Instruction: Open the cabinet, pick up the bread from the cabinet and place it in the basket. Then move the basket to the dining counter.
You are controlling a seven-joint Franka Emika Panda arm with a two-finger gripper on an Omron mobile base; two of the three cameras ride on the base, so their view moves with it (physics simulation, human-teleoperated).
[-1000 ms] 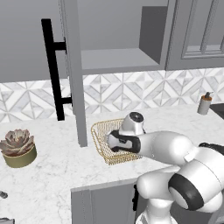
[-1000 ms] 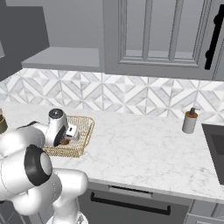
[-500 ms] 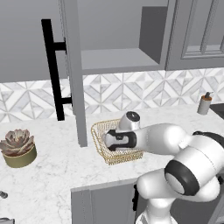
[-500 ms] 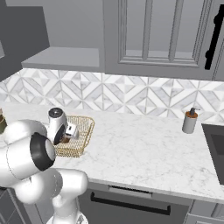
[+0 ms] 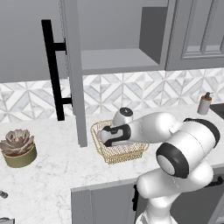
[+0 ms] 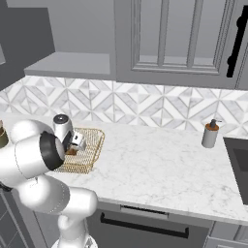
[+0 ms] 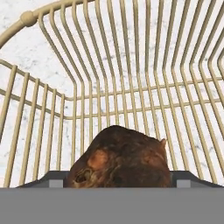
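Observation:
The gold-tan wire basket [image 5: 124, 153] stands on the marble worktop below the open cabinet [image 5: 118, 57], whose grey door [image 5: 72, 65] with the black bar handle [image 5: 53, 72] is swung out to the left. My gripper [image 5: 105, 135] reaches down inside the basket [image 6: 92, 150], shut on the bread. In the hand view the brown bread [image 7: 122, 159] sits between my fingertips [image 7: 57, 178], low over the basket's wire floor [image 7: 113, 105]. A sliver of bread [image 6: 71, 151] shows beside the hand. The dining counter is out of view.
A potted succulent [image 5: 17, 148] stands at the worktop's left. A soap dispenser [image 5: 204, 104] is by the tiled wall at the right, and a sink edge [image 6: 240, 160] lies beyond it. A panelled cabinet [image 6: 169, 34] hangs above the right.
The hand has moved up and a little left with the bread still in it. The basket and cabinet door have not moved.

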